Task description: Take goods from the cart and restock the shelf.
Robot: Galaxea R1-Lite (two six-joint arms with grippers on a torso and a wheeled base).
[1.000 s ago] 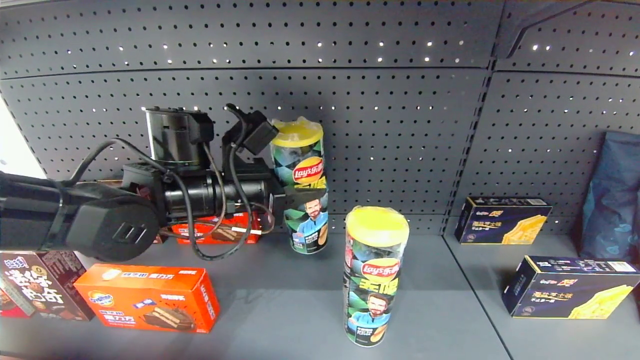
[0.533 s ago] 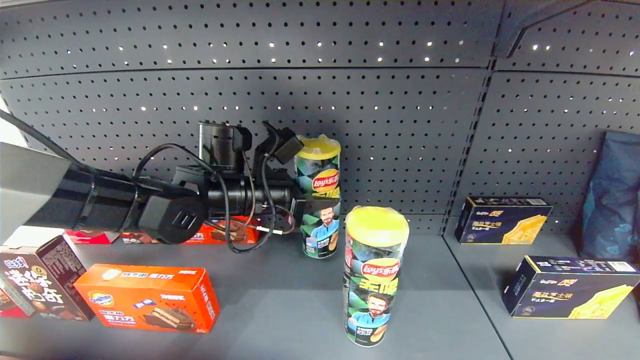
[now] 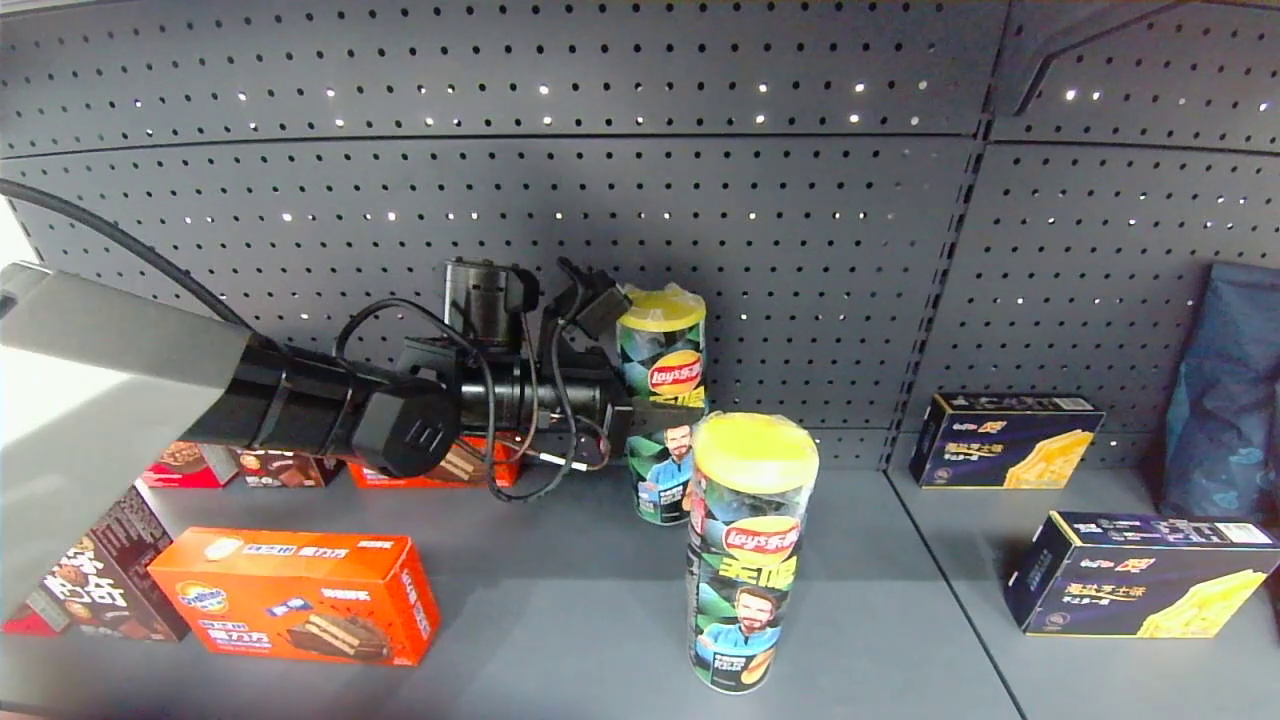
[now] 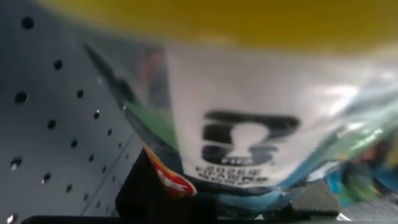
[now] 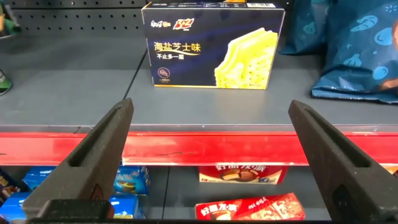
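1. Chip can [image 3: 668, 370], a tall tube with a yellow lid, stands upright towards the back of the grey shelf [image 3: 560, 600], close to the perforated back panel [image 3: 700, 200]. Its base is at the shelf surface or just above it; I cannot tell whether it touches.
2. The left gripper [image 3: 650, 408] comes in from the robot's left and pinches the chip can around its middle, one dark finger crossing the front of the label.
3. In the left wrist view the can [image 4: 249, 124] sits very close, with its yellow lid along one edge and the panel [image 4: 50, 93] beside it.
4. A second can [image 3: 752, 550] of the same kind stands upright nearer the front of the shelf. It is just to the right of the held one and covers its lower right side.
5. To the left lies an orange biscuit box [image 3: 295, 597], with a brown box [image 3: 90, 590] beside it. Small red boxes [image 3: 190, 462] sit behind the arm.
6. In the next bay to the right lie two navy boxes, one at the back [image 3: 1010, 440] and one nearer the front [image 3: 1140, 575]. A blue bag [image 3: 1225, 390] leans at the far right.
7. The right gripper [image 5: 209, 109] has its fingers spread wide and holds nothing. It sits in front of the shelf's red edge strip [image 5: 205, 149], facing a navy box [image 5: 214, 46] and the blue bag [image 5: 354, 46].
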